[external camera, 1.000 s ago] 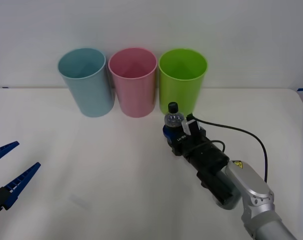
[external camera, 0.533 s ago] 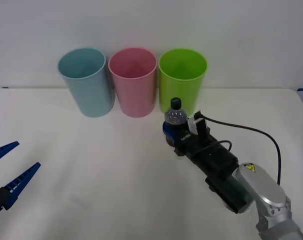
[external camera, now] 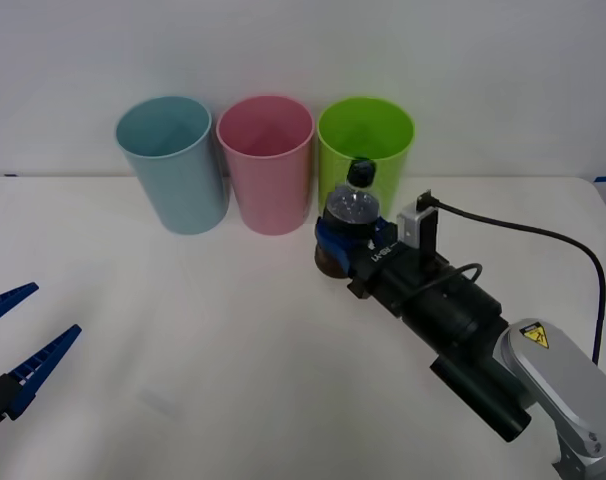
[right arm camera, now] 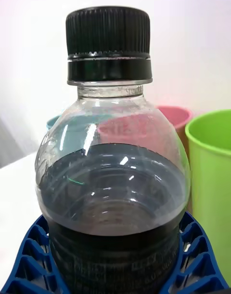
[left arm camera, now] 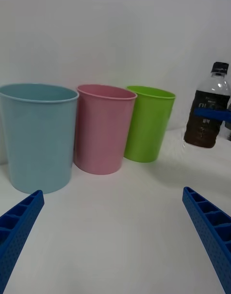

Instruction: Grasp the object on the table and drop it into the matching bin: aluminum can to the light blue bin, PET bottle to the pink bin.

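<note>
Down at the near left corner, left gripper (external camera: 18, 345) parked high over the table (external camera: 183, 330), blue fingers (left arm camera: 18, 221) spread wide, gripping nothing — broad bare white tabletop stretching ahead of it. Further in on the right, right gripper (external camera: 345, 243) clamped around the dark body of the PET bottle (external camera: 350, 215), ribbed blue fingers (right arm camera: 29, 262) hugging both sides, bottle upright and lifted clear of the table, black cap overlapping the lime green bin (external camera: 366, 160) from the front view. Beyond, three bins in a tight row near the far table edge — light blue bin (external camera: 173, 165), pink bin (external camera: 267, 165), then green. Open air above every rim.
</note>
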